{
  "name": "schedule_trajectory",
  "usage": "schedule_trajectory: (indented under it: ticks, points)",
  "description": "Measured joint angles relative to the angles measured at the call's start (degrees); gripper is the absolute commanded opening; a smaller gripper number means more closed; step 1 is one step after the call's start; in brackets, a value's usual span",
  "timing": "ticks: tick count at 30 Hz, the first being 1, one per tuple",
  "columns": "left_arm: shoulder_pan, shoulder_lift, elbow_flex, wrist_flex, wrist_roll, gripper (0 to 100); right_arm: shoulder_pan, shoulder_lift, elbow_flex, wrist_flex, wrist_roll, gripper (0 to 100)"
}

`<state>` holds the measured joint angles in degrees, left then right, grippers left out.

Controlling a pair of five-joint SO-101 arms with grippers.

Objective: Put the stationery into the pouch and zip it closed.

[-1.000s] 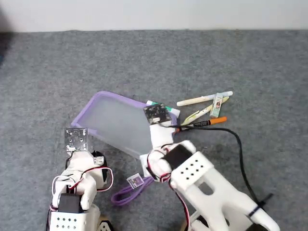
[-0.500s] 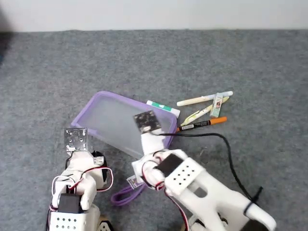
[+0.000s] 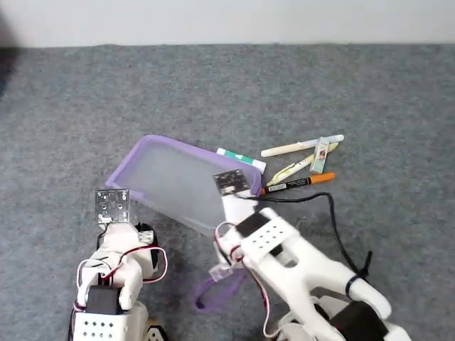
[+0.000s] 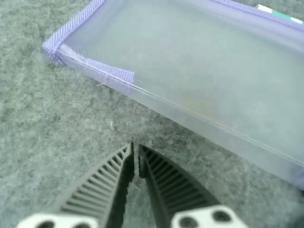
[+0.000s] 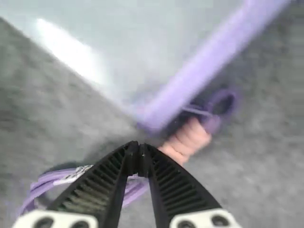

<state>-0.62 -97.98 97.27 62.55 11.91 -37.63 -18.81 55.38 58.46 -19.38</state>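
My left fingers (image 4: pixel 141 160) are clenched empty beside the purple-edged pouch (image 3: pixel 178 181) on the tabletop (image 3: pixel 370 99). My right fingers (image 5: pixel 138 155), pressed together, hang over its strap (image 5: pixel 47 186), beside a blurred pink shape (image 5: pixel 187 140) I can't identify.

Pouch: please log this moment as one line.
pouch: flat on table | pens: outside, beside pouch | left jaws: shut | right jaws: shut at pouch corner

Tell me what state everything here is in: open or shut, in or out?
Pouch: lying flat, nothing seen inside; I cannot tell if the zip is open.
Pens: loose, outside the pouch.
Orange marker: loose, outside the pouch.
Purple strap: lying slack beside the pouch.
Left gripper: shut, holding nothing.
Right gripper: shut, by the pouch's corner.
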Motion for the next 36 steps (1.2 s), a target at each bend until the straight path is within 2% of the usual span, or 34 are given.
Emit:
schedule_trajectory:
  ticks: [10, 14, 19, 22, 27, 32, 36]
  points:
    - [0.00, 0.00, 0.00, 0.00, 0.00, 2, 18.90, 0.00, -1.14, 8.79, 17.23, 0.8]
    - [0.00, 0.00, 0.00, 0.00, 0.00, 2, 23.74, 0.00, -5.45, 12.66, 22.24, 0.8]
    - [0.00, 0.00, 0.00, 0.00, 0.00, 2, 24.18, 0.18, -15.38, 22.07, 28.40, 0.9]
    - [0.00, 0.00, 0.00, 0.00, 0.00, 2, 23.91, 0.35, -19.52, 24.26, 31.38, 3.4]
    - [0.00, 0.00, 0.00, 0.00, 0.00, 2, 20.48, 0.62, -20.04, 24.79, 40.09, 12.6]
    - [0.00, 0.00, 0.00, 0.00, 0.00, 2, 17.23, 0.70, -17.58, 24.44, 42.99, 13.5]
    - [0.00, 0.00, 0.00, 0.00, 0.00, 2, 16.18, 0.70, -11.78, 18.64, 44.22, 13.6]
